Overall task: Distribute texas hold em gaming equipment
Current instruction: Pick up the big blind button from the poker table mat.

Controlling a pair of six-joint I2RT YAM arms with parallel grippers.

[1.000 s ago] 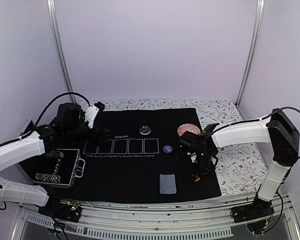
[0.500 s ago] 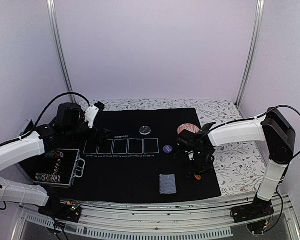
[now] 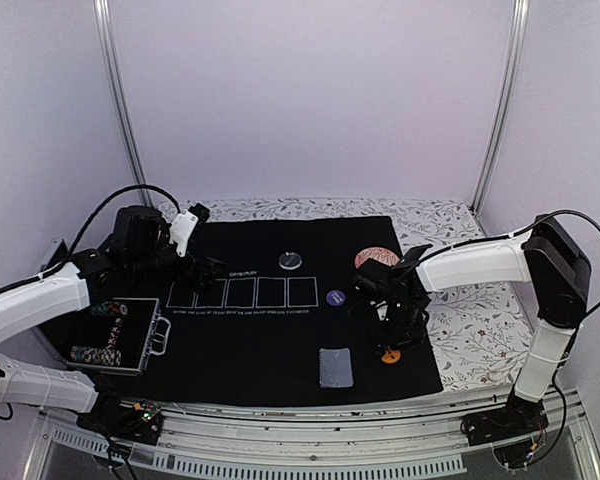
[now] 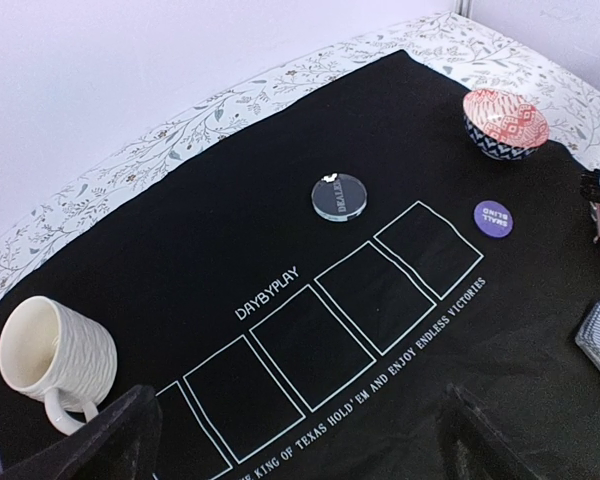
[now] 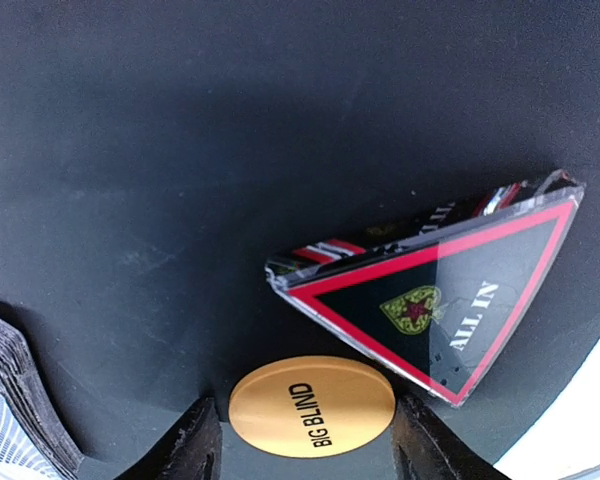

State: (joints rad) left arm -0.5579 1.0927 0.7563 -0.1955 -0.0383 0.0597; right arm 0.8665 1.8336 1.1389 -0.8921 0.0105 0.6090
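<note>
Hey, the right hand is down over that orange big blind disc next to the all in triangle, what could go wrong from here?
1. The orange disc lies flat on the mat between the right hand's fingers; closing on its thin edge may slip off.
2. The triangle marker's corner sits right beside one finger, so it could get nudged.
3. The card deck lies close on the other side; a sideways move might scatter it.

The big-blind disc (image 5: pixel 312 405) lies just beside the triangle marker (image 5: pixel 450 300) on the mat (image 5: pixel 180 150).
</note>
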